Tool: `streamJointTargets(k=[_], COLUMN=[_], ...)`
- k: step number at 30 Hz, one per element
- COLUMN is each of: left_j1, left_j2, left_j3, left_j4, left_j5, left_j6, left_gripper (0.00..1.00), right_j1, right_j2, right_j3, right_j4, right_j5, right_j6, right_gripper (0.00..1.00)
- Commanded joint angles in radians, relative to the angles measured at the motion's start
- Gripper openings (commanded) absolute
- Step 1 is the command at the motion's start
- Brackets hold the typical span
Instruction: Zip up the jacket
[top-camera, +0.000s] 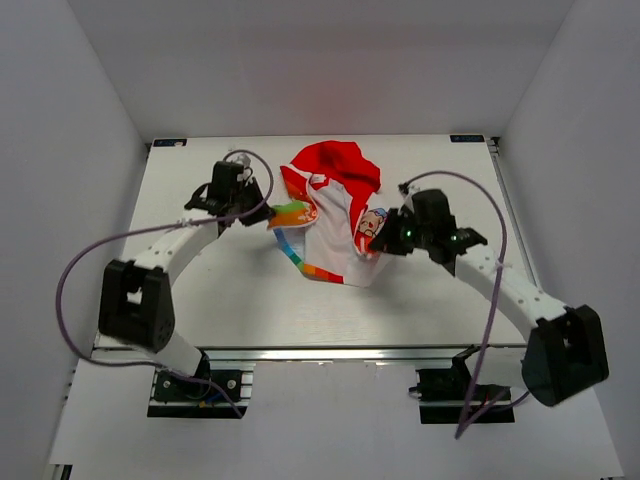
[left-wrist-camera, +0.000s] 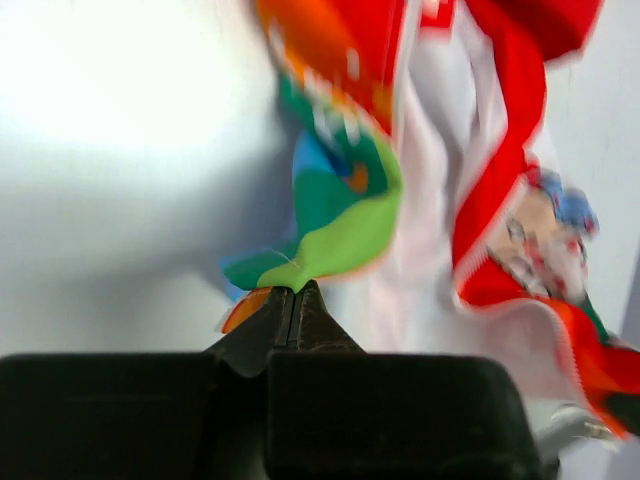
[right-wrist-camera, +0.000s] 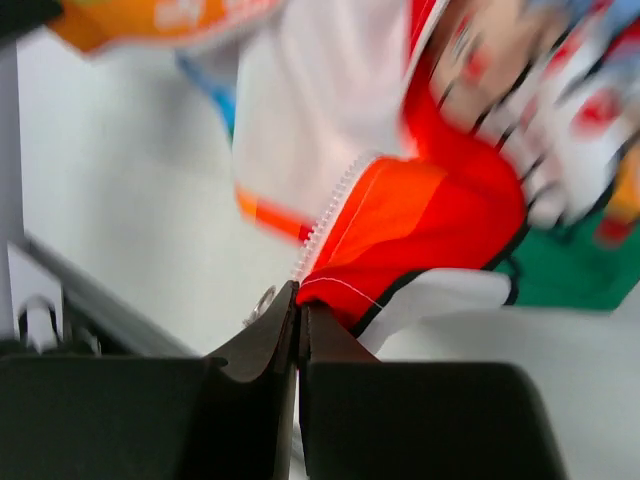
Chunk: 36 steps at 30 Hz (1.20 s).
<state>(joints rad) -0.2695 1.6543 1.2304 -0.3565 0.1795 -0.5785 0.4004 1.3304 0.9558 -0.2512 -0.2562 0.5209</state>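
The jacket (top-camera: 335, 205) lies bunched at the table's middle back, with the red hood (top-camera: 335, 162) at the far side, the rainbow stripes on the left and the white cartoon print on the right. My left gripper (top-camera: 268, 214) is shut on a green fold of the rainbow half (left-wrist-camera: 340, 235); its fingertips (left-wrist-camera: 297, 292) pinch the cloth. My right gripper (top-camera: 380, 244) is shut on the red bottom corner (right-wrist-camera: 400, 250) beside the white zipper teeth (right-wrist-camera: 328, 218). A small metal ring (right-wrist-camera: 262, 303) hangs by its left finger. The jacket front is open.
The pale table (top-camera: 200, 300) is boxed in by white walls at the left, back and right. Purple cables (top-camera: 75, 265) loop off both arms. The table's metal front rail (top-camera: 330, 352) runs along the near edge.
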Motion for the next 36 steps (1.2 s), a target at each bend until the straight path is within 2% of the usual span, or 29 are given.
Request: streamJointTargets(k=[1,2,3,5,6,9,12,13,17,20,22,24,25,27,28,31,33,36], left_j1=[-0.036,-0.077,-0.101,-0.170,-0.253,-0.361,-0.395,-0.398,-0.407,-0.410,-0.412,-0.412,-0.412,-0.412,-0.410,-0.412,-0.412,-0.412], left_j2=[-0.194,-0.274,-0.312,-0.396,-0.413,-0.442,-0.441,-0.441,-0.453,-0.455,-0.441,-0.429,-0.415,-0.401,-0.392,-0.352,-0.315,-0.259], left_j3=[-0.217,-0.321,-0.322,-0.443,-0.475,-0.578,-0.647,-0.654,-0.649,-0.648,-0.652,-0.663,-0.667,-0.675,-0.675,-0.672,-0.664,-0.638], left_j4=[-0.032,-0.036,-0.042,-0.052,-0.050,-0.015,-0.015,-0.021,-0.065,-0.079,-0.082,-0.082,-0.069,-0.055,-0.036,0.002,0.019,0.056], left_j5=[0.049,0.037,0.029,0.020,0.018,0.058,0.034,0.025,-0.024,-0.026,-0.028,-0.032,-0.032,-0.031,-0.031,-0.034,-0.041,-0.057], left_j6=[-0.072,-0.104,-0.119,-0.151,-0.188,-0.259,-0.299,-0.300,-0.288,-0.273,-0.265,-0.264,-0.264,-0.265,-0.265,-0.262,-0.259,-0.248], left_gripper=[0.00,0.00,0.00,0.00,0.00,0.00,0.00,0.00,0.00,0.00,0.00,0.00,0.00,0.00,0.00,0.00,0.00,0.00], right_j1=[0.112,0.174,0.210,0.305,0.333,0.385,0.394,0.394,0.402,0.425,0.445,0.457,0.466,0.469,0.475,0.483,0.498,0.538], right_j2=[-0.108,-0.141,-0.155,-0.174,-0.169,-0.126,-0.103,-0.105,-0.149,-0.186,-0.200,-0.217,-0.227,-0.243,-0.263,-0.327,-0.365,-0.390], right_j3=[-0.175,-0.262,-0.300,-0.366,-0.411,-0.453,-0.508,-0.520,-0.483,-0.419,-0.391,-0.358,-0.350,-0.333,-0.330,-0.301,-0.279,-0.269], right_j4=[-0.094,-0.095,-0.094,-0.086,-0.079,-0.074,-0.045,-0.034,-0.094,-0.207,-0.270,-0.371,-0.403,-0.503,-0.529,-0.600,-0.576,-0.508], right_j5=[0.003,0.006,0.009,0.040,0.049,0.064,0.097,0.109,0.136,0.170,0.193,0.222,0.248,0.325,0.340,0.408,0.410,0.327], right_j6=[0.050,0.089,0.109,0.145,0.165,0.185,0.212,0.217,0.147,0.067,0.045,0.036,0.037,0.068,0.080,0.108,0.064,-0.008], right_gripper=[0.00,0.00,0.00,0.00,0.00,0.00,0.01,0.05,0.39,0.48,0.52,0.59,0.65,0.67,0.73,0.74,0.74,0.74])
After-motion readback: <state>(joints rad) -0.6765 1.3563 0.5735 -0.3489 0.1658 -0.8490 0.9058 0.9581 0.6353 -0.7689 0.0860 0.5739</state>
